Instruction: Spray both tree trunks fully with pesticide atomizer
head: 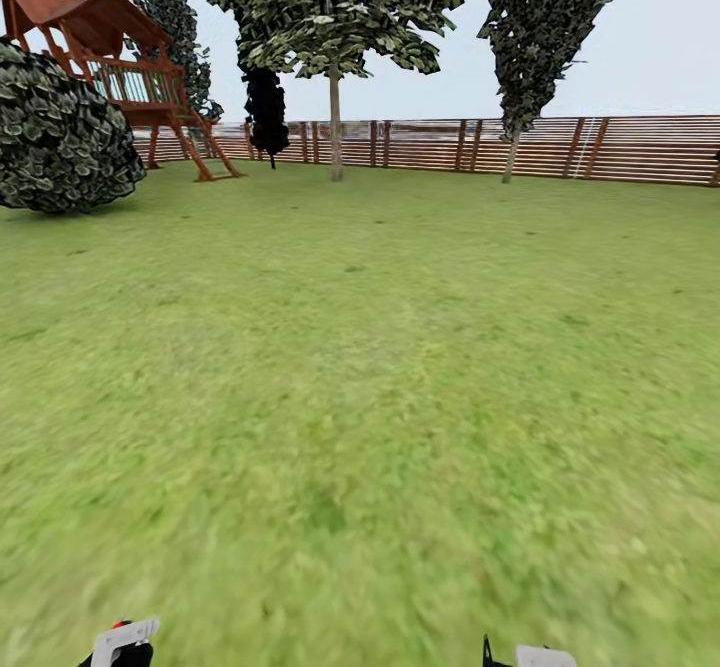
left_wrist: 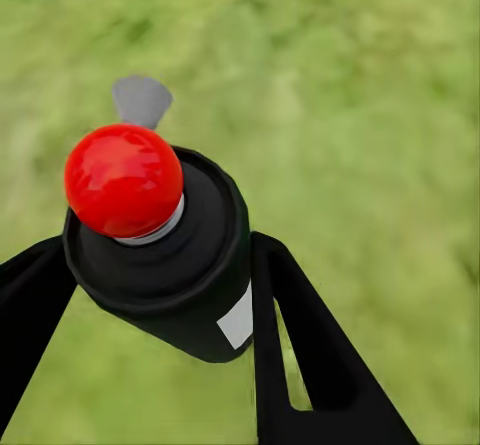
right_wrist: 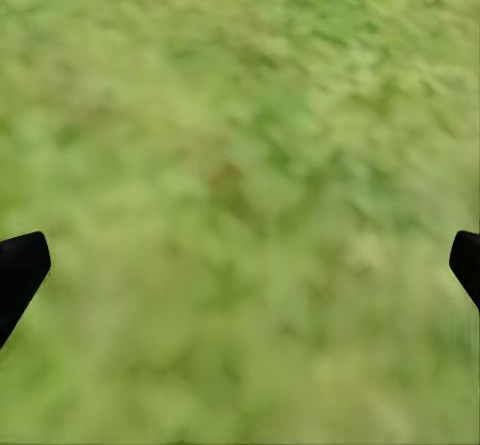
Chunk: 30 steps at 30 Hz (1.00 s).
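One pesticide atomizer (left_wrist: 165, 255), a black cylinder with a glossy red ball top and grey nozzle, sits clamped between our left tool's (left_wrist: 160, 295) dark fingers (left_wrist: 300, 345), above the grass floor (left_wrist: 380, 115). Our right tool (right_wrist: 240, 265) hangs over grass, tips spread wide, holding nothing. Two trees (head: 335, 37) stand far ahead by the fence (head: 620, 147).

— The two tall trees (head: 335, 77) with grey-brown trunks run off the top edge; their crowns are cut.

— Same for the red-brown wooden play tower (head: 110, 57), clipped at the left corner. The round dark bush (head: 62, 132) too.

— Down at the bottom edge, only scraps of the white-and-black left gripper (head: 125, 642) and right gripper (head: 530, 655) poke in.

— From the right wrist, the green grass lawn (right_wrist: 240, 205) is pure blur.
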{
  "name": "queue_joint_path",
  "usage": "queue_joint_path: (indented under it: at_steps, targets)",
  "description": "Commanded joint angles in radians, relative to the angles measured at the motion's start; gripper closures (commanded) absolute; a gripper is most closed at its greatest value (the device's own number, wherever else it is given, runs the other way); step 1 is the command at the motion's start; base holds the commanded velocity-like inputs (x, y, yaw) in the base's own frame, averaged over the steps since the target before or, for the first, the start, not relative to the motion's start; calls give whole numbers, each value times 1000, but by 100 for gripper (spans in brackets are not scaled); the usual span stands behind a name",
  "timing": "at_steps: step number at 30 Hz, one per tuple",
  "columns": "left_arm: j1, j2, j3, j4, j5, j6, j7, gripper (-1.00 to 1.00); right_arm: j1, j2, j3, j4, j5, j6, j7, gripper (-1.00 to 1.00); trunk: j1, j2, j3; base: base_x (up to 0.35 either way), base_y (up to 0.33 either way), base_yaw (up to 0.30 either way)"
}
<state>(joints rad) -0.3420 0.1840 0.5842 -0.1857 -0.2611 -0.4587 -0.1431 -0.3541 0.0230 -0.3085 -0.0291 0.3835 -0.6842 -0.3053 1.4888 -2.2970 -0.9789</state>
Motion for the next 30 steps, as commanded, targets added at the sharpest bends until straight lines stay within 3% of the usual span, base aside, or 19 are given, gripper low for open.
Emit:
queue_joint_path:
  at_steps: [1,30]
  targets:
    - [0,0,0,0,0,0,1,100,0,0,0,0,0,0,0,-100,0,0,0,339,0,0]
    - [1,2,1,11,0,0,10,100,0,0,0,0,0,0,0,-100,0,0,0,339,0,0]
